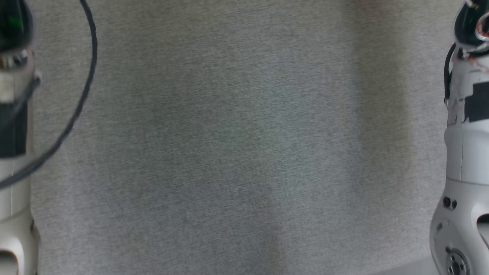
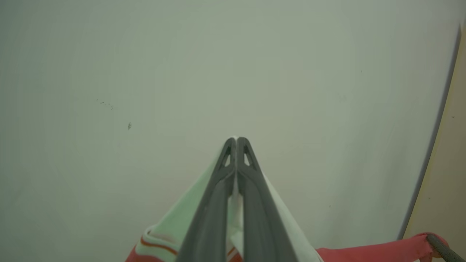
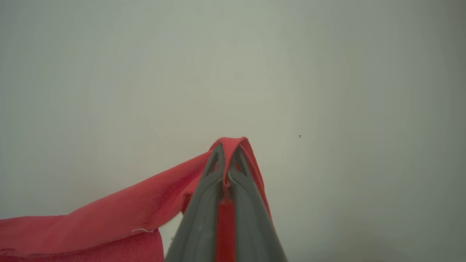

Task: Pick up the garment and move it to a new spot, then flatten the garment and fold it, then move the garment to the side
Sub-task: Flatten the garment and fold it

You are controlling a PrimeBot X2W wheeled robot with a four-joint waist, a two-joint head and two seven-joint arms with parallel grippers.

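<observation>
The garment (image 2: pixel 174 222) is red and white with orange stripes. In the left wrist view my left gripper (image 2: pixel 236 140) is shut on its white part, cloth pinched between the two dark fingers. A red band of it (image 2: pixel 378 251) stretches off to the lower right, where another dark finger (image 2: pixel 442 249) holds its end. In the right wrist view my right gripper (image 3: pixel 228 145) is shut on a red fold of the garment (image 3: pixel 109 214), which trails away to the lower left. The head view has both pale forearms (image 1: pixel 15 152) (image 1: pixel 464 152) at its side edges.
A pale, plain wall (image 2: pixel 218 72) lies beyond both grippers. Its dark edge (image 2: pixel 433 145) runs down the right of the left wrist view, with a beige panel past it. Grey textured surface (image 1: pixel 244 145) spans the head view. A black cable (image 1: pixel 82 95) loops by the left forearm.
</observation>
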